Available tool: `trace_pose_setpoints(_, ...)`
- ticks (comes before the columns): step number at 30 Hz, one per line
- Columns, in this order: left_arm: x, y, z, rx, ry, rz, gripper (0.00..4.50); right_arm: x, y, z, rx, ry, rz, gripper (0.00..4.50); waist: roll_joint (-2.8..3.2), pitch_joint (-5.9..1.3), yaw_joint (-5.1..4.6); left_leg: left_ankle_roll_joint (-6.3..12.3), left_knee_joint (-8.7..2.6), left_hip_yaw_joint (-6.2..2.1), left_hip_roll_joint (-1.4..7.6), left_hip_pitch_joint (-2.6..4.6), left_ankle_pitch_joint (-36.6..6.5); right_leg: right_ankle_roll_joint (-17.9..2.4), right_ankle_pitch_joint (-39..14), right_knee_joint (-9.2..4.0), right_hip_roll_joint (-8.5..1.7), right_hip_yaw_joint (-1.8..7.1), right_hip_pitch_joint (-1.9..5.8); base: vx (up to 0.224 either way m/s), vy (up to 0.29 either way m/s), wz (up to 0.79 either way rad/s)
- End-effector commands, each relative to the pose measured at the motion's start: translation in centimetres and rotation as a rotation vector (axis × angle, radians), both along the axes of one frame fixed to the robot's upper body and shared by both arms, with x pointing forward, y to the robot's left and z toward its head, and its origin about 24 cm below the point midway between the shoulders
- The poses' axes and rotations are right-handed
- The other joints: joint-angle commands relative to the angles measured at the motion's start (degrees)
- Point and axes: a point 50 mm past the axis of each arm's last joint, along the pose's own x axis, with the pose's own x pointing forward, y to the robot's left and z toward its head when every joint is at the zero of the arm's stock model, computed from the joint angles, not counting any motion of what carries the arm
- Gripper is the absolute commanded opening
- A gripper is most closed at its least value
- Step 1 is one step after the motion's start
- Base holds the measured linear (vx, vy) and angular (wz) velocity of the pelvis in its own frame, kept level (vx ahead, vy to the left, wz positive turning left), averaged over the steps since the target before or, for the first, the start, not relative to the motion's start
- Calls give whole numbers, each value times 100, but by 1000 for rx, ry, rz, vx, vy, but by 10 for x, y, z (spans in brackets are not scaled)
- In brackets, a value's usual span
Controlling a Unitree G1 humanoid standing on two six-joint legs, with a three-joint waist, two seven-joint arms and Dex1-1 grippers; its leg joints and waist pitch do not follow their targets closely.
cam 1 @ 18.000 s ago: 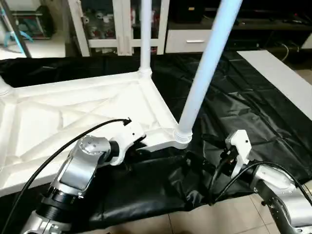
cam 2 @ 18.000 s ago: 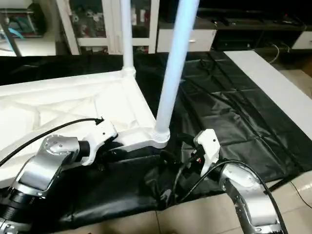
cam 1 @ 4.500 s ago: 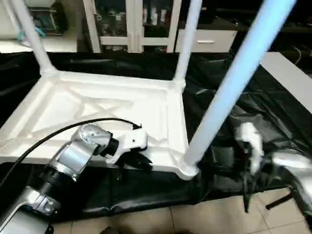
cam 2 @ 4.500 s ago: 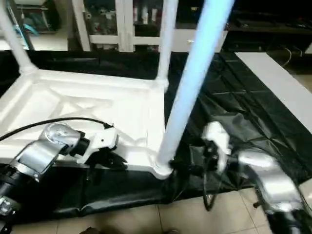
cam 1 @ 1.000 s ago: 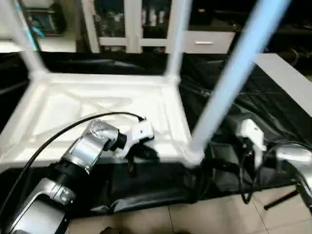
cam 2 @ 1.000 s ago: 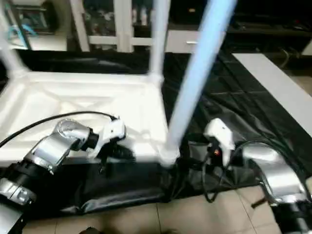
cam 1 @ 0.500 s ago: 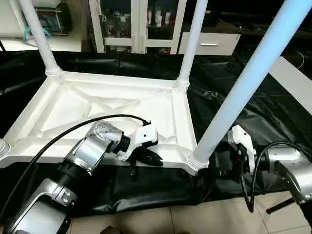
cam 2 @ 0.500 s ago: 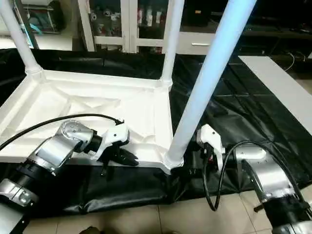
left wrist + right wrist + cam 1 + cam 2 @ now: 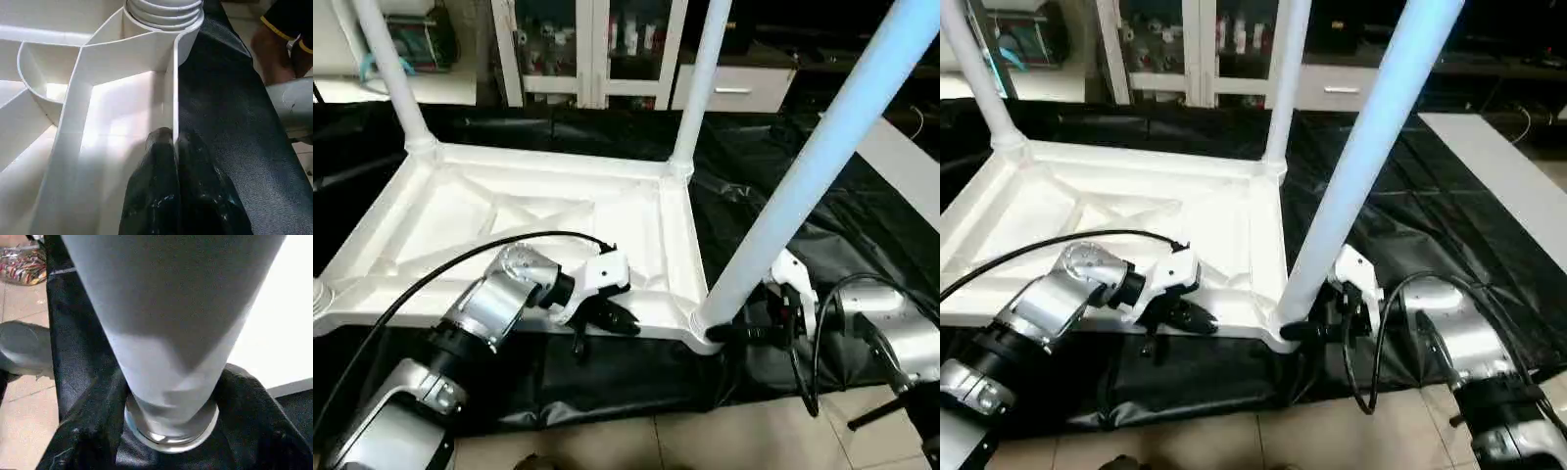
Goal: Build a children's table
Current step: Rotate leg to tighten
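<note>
Two grippers share the job: the left gripper (image 9: 607,316) pinches the near rim of the upturned white plastic ribbed tabletop (image 9: 499,215), centre frame, likely steadying it, while the right gripper (image 9: 1317,330) straddles the nearest white tube leg (image 9: 773,211) at its socket, jaws open around it.

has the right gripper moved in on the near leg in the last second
Yes. The right gripper has closed in toward the base of the near leg, its fingers now straddling it at the tabletop's corner.

no readable text anywhere, no labels or brand marks on the white plastic, nothing legible on the shelves behind either
</note>
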Motion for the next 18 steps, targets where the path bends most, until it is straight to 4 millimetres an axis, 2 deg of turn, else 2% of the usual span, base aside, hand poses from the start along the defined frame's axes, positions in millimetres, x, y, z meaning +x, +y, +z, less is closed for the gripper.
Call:
trace_pose_setpoints(1,0,-6,5,-11,-14,-29,0,-4,4,-9,-26,39,45,237,-30,-390,-46,213,-436,55,-1,106,-1443,-1220,-1486,-332,-40,62,256,0,0,0)
trace_pose_setpoints(3,0,-6,5,-10,-14,-28,0,-4,4,-11,-26,40,44,222,-26,-389,-49,209,-441,52,-2,111,-1473,-1216,-1497,-334,-37,62,263,0,0,0)
trace_pose_setpoints(12,0,-6,5,-9,-14,-28,0,-3,5,-12,-26,41,42,213,-26,-390,-54,191,-447,43,3,119,-1536,-1225,-1542,-338,-39,58,264,0,0,0)
trace_pose_setpoints(14,17,-13,9,-41,-68,148,0,11,18,-23,99,51,-264,212,-25,-390,-72,163,-442,55,-15,124,-1506,-1249,-1509,-338,-29,62,240,0,0,0)
trace_pose_setpoints(15,27,-17,11,-52,-96,252,0,18,26,-29,136,58,-388,211,1,-370,-98,54,-468,36,-26,107,-1645,-1185,-1772,-359,-33,55,236,0,0,0)
trace_pose_setpoints(16,27,-17,11,-52,-98,262,0,18,27,-29,139,59,-400,210,-14,-364,-129,-30,-472,40,-41,103,-1744,-1107,-1946,-381,-24,52,229,0,0,0)
trace_pose_setpoints(17,37,-21,13,-49,-135,374,0,25,40,-34,156,54,-513,209,-13,-388,-195,-215,-482,-5,-45,135,-2021,-959,-2304,-403,-37,23,216,0,0,0)
trace_pose_setpoints(18,37,-21,13,-49,-135,374,0,25,40,-34,156,54,-513,208,-23,-385,-218,-235,-489,-15,-44,133,-2073,-917,-2364,-426,-36,17,216,0,0,0)
